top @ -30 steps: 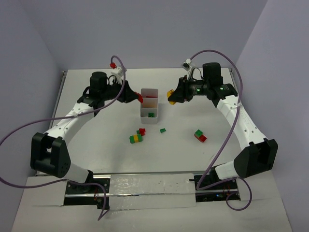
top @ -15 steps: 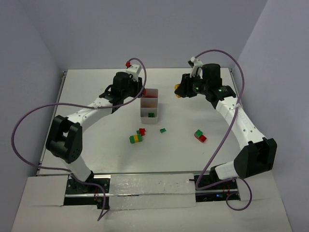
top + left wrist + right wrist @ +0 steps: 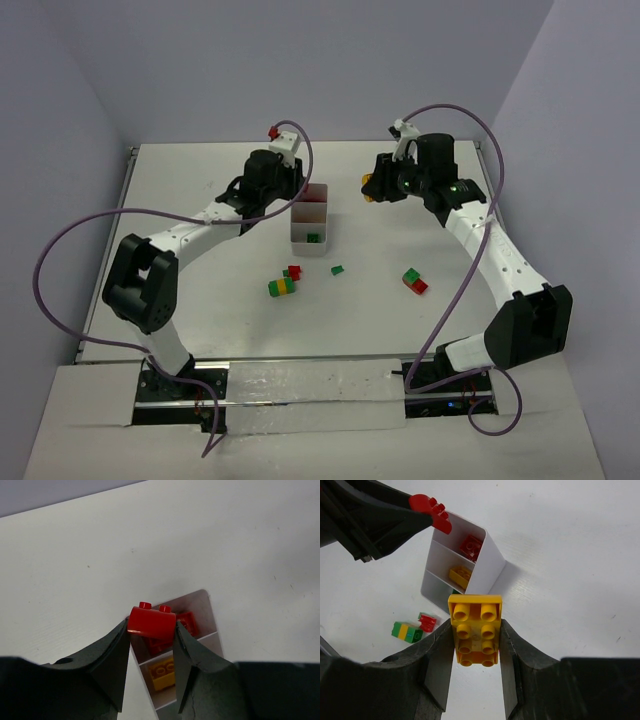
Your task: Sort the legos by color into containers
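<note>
The white three-compartment tray (image 3: 311,243) stands mid-table. My left gripper (image 3: 151,626) is shut on a red brick (image 3: 151,622), held just above the tray's far compartment (image 3: 200,602), where a red brick (image 3: 187,624) lies. A yellow brick (image 3: 164,671) lies in the middle compartment and a green one (image 3: 314,238) in the near one. To the right of the tray and off the table, my right gripper (image 3: 476,627) is shut on a flat yellow brick (image 3: 476,630). In the top view the left gripper (image 3: 294,190) and the right gripper (image 3: 370,187) flank the tray's far end.
Loose bricks lie in front of the tray: a green-yellow stack (image 3: 282,287), a red brick (image 3: 294,272), a small green brick (image 3: 338,270) and a green-red stack (image 3: 413,280). Purple cables loop above both arms. The table's edges run along the walls.
The left arm has swung right and carried its red brick over the tray's far end. The right gripper drew back and right from the tray with the yellow brick, then held still.
</note>
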{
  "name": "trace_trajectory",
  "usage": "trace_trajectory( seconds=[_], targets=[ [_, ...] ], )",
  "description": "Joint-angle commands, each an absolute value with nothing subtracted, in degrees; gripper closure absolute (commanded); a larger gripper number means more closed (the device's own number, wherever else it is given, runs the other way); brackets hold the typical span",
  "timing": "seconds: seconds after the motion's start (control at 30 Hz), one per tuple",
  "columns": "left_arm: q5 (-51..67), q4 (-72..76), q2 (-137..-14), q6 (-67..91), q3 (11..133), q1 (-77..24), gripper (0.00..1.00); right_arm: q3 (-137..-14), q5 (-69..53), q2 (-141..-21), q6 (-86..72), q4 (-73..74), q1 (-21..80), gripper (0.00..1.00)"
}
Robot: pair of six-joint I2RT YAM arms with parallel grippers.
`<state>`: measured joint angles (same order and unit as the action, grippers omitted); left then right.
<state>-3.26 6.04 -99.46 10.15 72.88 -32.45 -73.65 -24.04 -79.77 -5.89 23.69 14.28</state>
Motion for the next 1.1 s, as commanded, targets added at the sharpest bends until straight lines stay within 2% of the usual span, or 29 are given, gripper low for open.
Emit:
trace_trajectory(
  seconds=[0.0,0.1,0.13,0.17,0.2,0.23,0.33,0.37,0.53,0.6,0.73,0.9,1.07],
  targets=[
    [-4.65,8.47,-99.58,10.88,75.67,-33.78,0.96,-73.13,-23.06,-79.37,-5.43,21.20,14.84,1.00],
    [-5.38,8.18,-99.66,11.29,75.54,-34.27,0.92,-73.08,-22.26,-79.41,-5.28,20.92,15.11,1.00],
    [-5.84,7.96,-99.78,11.48,75.60,-34.46,0.87,-73.14,-21.72,-79.47,-5.07,20.89,15.27,1.00],
    [-6.09,7.68,-99.94,11.77,75.70,-34.54,0.77,-73.23,-21.21,-79.55,-4.88,20.76,15.68,1.00],
    [-6.27,7.30,-100.05,11.83,75.89,-34.55,0.75,-73.33,-20.75,-79.66,-4.62,20.84,15.96,1.00],
    [-6.46,6.71,-100.23,12.16,76.19,-34.62,0.62,-73.51,-20.11,-79.83,-4.33,20.98,16.36,1.00],
    [-6.86,4.40,-100.55,12.39,77.08,-34.54,0.51,-74.09,-17.84,-80.16,-3.08,21.62,17.41,1.00],
    [-7.46,4.05,-100.37,12.39,76.99,-34.45,0.43,-74.18,-16.97,-80.16,-2.46,21.62,18.10,1.00],
    [-6.70,3.20,-98.91,12.71,77.57,-34.45,0.17,-74.43,-13.84,-80.74,-1.51,21.21,19.70,1.00],
    [-6.60,1.85,-98.30,13.24,78.93,-34.29,0.12,-74.53,-12.39,-80.94,-1.25,20.94,20.51,1.00],
    [-4.14,-3.64,-94.70,16.82,83.04,-31.31,0.11,-75.07,-8.68,-81.75,1.69,20.54,24.01,1.00],
    [6.38,-10.81,-89.24,22.68,86.15,-20.35,0.06,-76.54,-5.87,-84.68,8.09,20.25,30.61,1.00],
    [13.94,-15.35,-80.65,21.69,79.69,-9.26,0.01,-81.04,-4.22,-91.73,17.54,21.00,36.19,1.00]
  ],
)
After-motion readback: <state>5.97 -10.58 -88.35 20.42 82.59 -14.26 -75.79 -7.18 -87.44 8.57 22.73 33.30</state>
